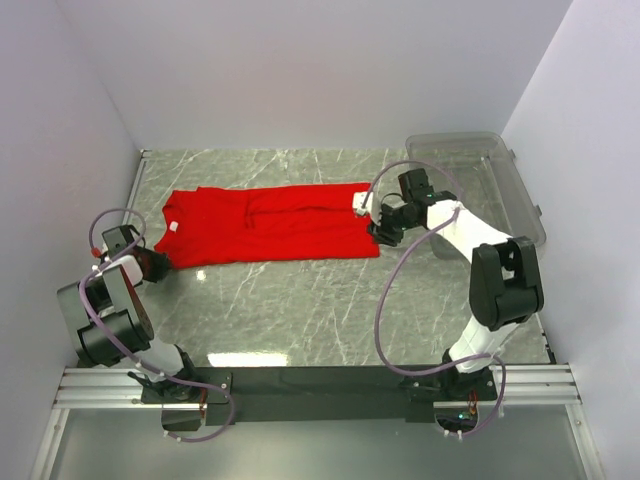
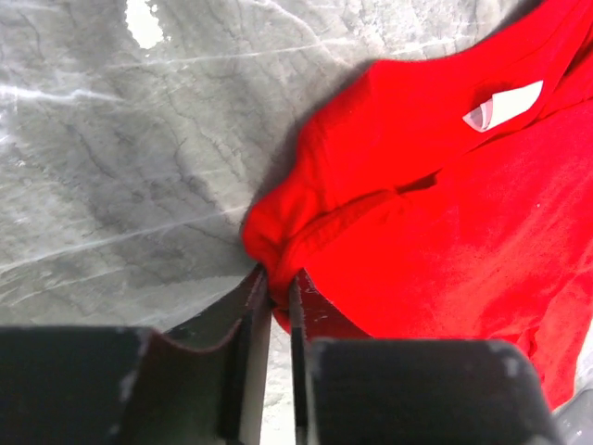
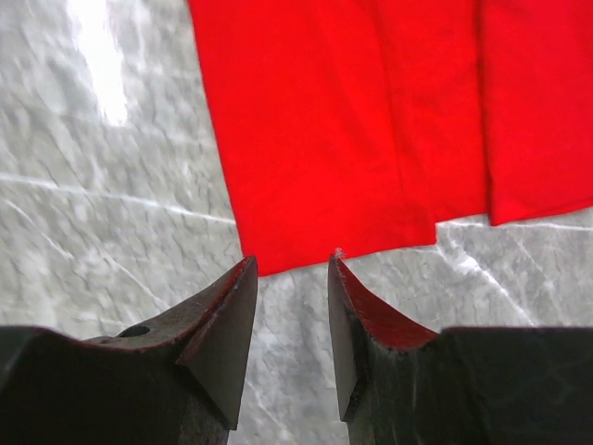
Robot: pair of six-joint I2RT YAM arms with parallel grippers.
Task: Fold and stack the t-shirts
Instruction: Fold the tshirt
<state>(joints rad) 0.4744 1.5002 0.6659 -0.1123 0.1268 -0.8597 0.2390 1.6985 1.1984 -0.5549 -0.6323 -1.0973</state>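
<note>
The red t-shirt [image 1: 265,225] is lying on the marble table [image 1: 300,310] as a long strip with its sides turned in, the neck label [image 2: 505,105] at the left end and the hem at the right. The left gripper [image 2: 278,283] is pinching bunched cloth at the shoulder corner, while the right gripper [image 3: 292,278] is hovering with jaws parted and empty, just short of the hem. A lengthwise fold or a straightening of the near long edge appears to be starting, which is calling for the right gripper to clamp the hem corner.

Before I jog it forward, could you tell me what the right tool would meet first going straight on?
Probably the hem of the bright red cloth t-shirt ahead of the right tool; depth is unclear, so the grey marble tabletop may come first.
</note>
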